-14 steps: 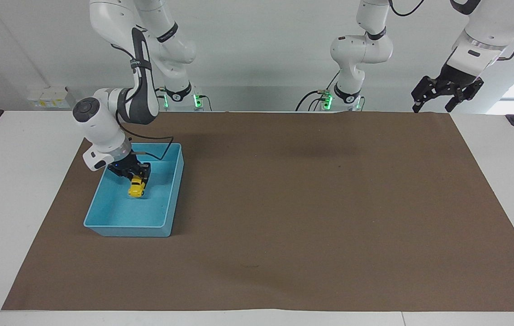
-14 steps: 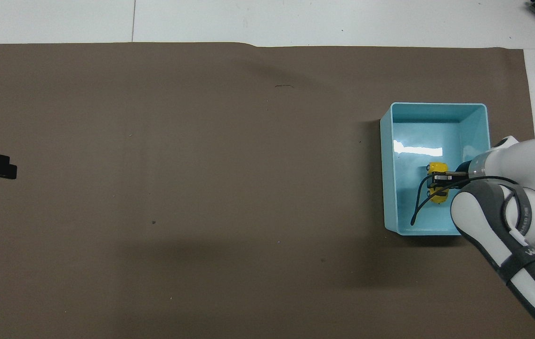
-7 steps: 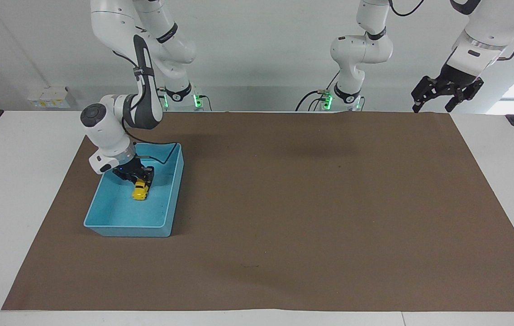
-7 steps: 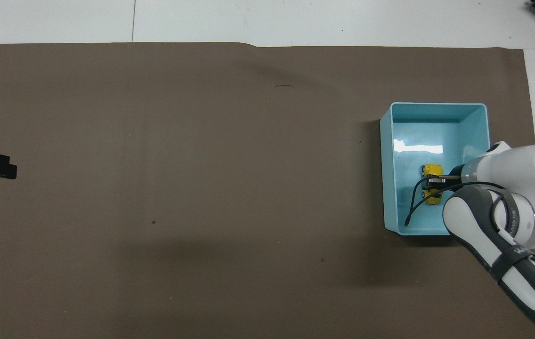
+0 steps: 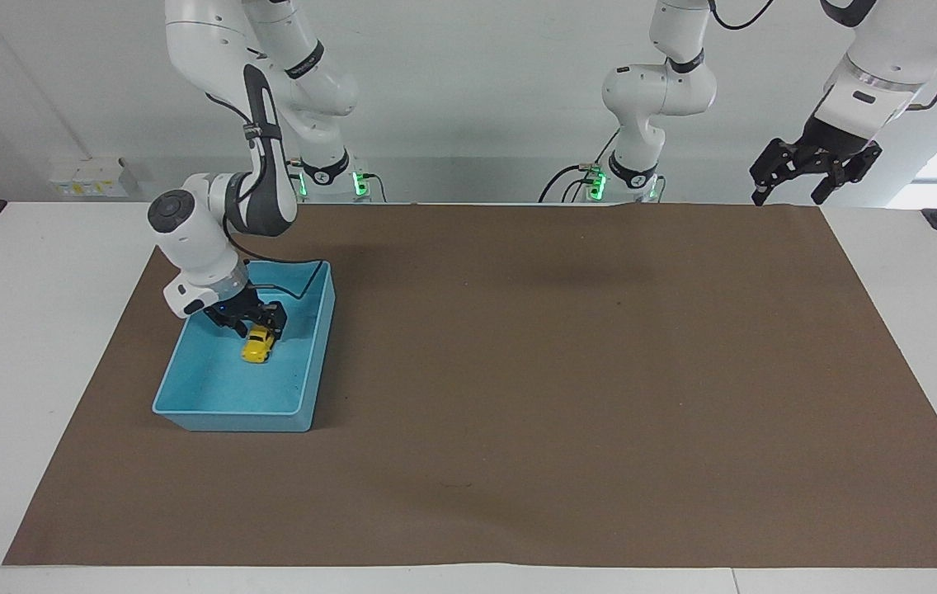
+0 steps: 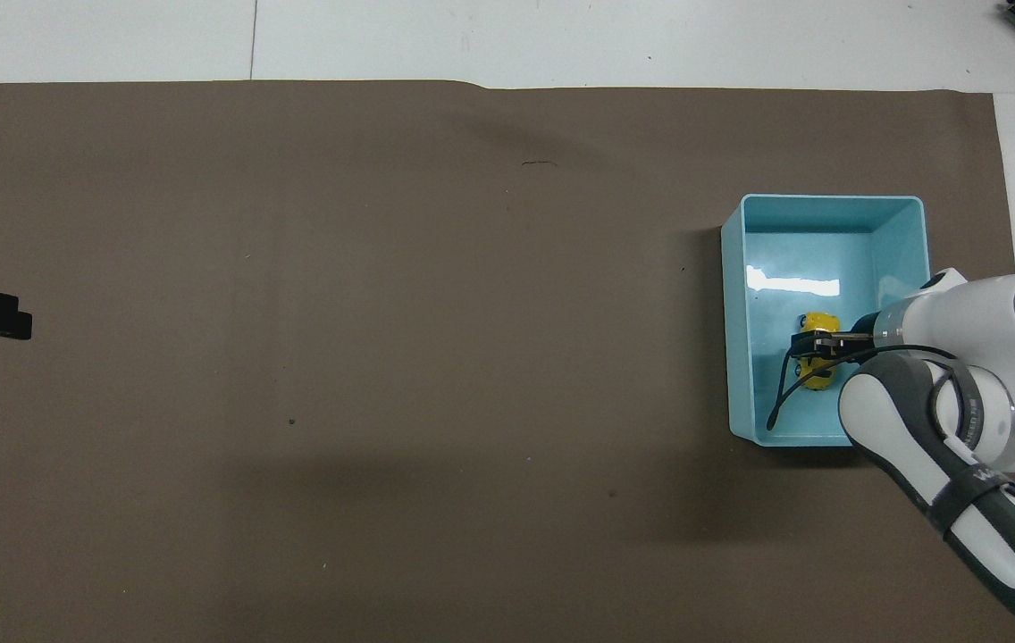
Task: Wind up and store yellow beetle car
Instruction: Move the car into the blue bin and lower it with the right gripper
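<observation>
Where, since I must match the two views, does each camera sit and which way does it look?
Facing view: high across the table, looking at the robots; both arms show, the right arm's jaws over the yellow beetle car in the light blue bin, the left arm waiting, raised.
Overhead view: above the robots' end, looking forward and steeply down; the right arm's forearm and the left jaws' tip show.
Shared: bin, car, brown mat, half a turn apart.

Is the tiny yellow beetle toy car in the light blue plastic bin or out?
In: the yellow beetle car rests on the floor of the light blue bin.
</observation>
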